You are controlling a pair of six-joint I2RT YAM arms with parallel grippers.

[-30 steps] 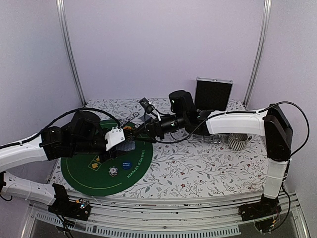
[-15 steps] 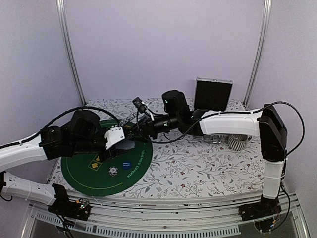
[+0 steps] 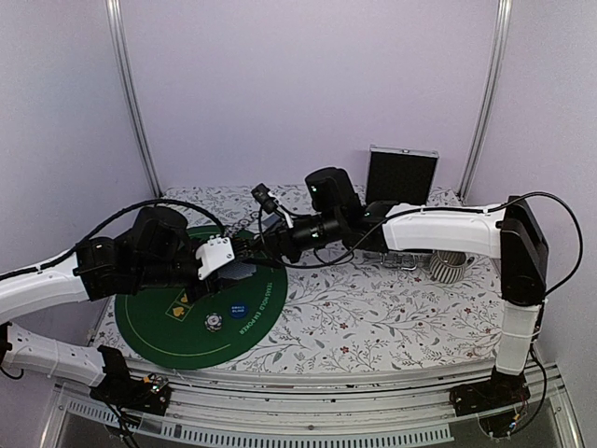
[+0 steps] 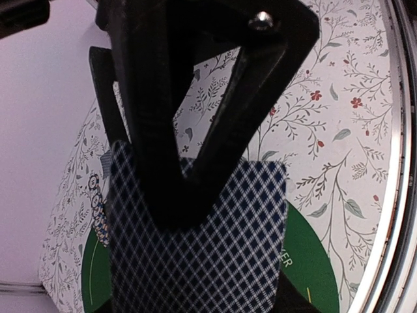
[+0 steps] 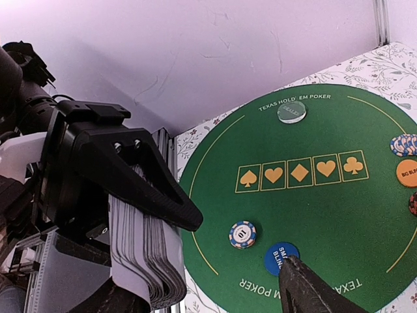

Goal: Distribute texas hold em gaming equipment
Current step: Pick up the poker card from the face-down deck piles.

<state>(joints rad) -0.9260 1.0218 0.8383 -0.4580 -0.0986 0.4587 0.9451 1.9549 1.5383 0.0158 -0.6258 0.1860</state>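
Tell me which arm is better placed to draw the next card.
Right, I think. The left end effector is busy gripping the card deck; the right end effector is open beside it.

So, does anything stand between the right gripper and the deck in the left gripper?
Nothing visible does. The right wrist view shows the deck, clamped in the left gripper, with only open space toward the right gripper.

The left arm (image 3: pixel 42 289) stretches from the near left corner toward the counter's middle, forearm roughly level. The left gripper (image 3: pixel 238 266) is clamped on the cards (image 5: pixel 146 261). The right arm (image 3: pixel 438 229) reaches across from the right edge. The right gripper (image 3: pixel 250 245) sits just beside the left one, and its jaws are open.
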